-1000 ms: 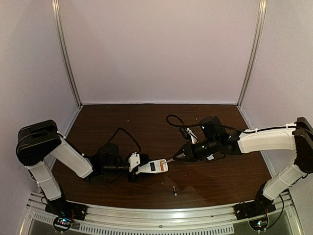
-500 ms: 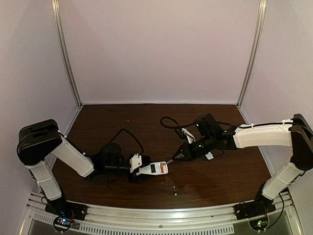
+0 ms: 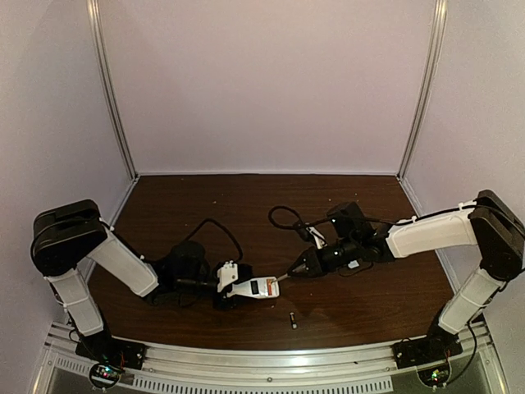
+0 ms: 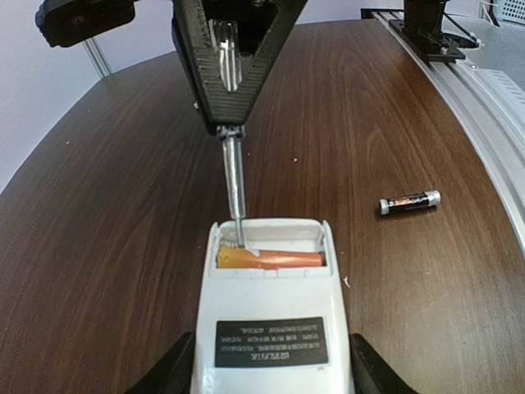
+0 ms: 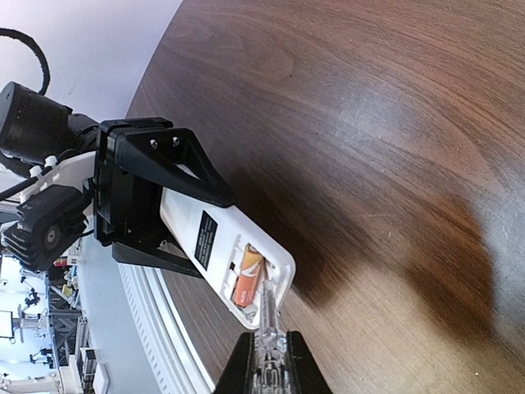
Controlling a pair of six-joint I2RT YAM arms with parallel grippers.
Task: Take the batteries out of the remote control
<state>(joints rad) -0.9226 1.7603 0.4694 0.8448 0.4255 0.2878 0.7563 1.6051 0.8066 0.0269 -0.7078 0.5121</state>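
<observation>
Nearest the front edge, a dark battery [image 3: 293, 320] lies loose on the table [image 3: 246, 205], on its side, silvery end pointing right in the left wrist view, clear of everything else. Just beyond it and a little left sits the remote [image 3: 253, 287], back side up, label showing, its battery bay uncovered at the right end. The left claw [image 3: 223, 287] has it clamped: one finger [image 4: 179, 369] pressed to each long edge, the handset lying low over the wood. Inside the bay, an orange battery [image 4: 269, 259] lies crosswise in its slot. The slot beside it, toward the remote's end, shows only white plastic. Into that bay comes the screwdriver [image 4: 235, 189], slim and silvery, its tip down at the left end of the orange battery, touching or all but touching it. Farther right, the right claw [image 3: 299, 265] is pinched narrow around the screwdriver's handle, pointing left toward the remote. A black cable [image 3: 283, 215] loops above the table behind it.
</observation>
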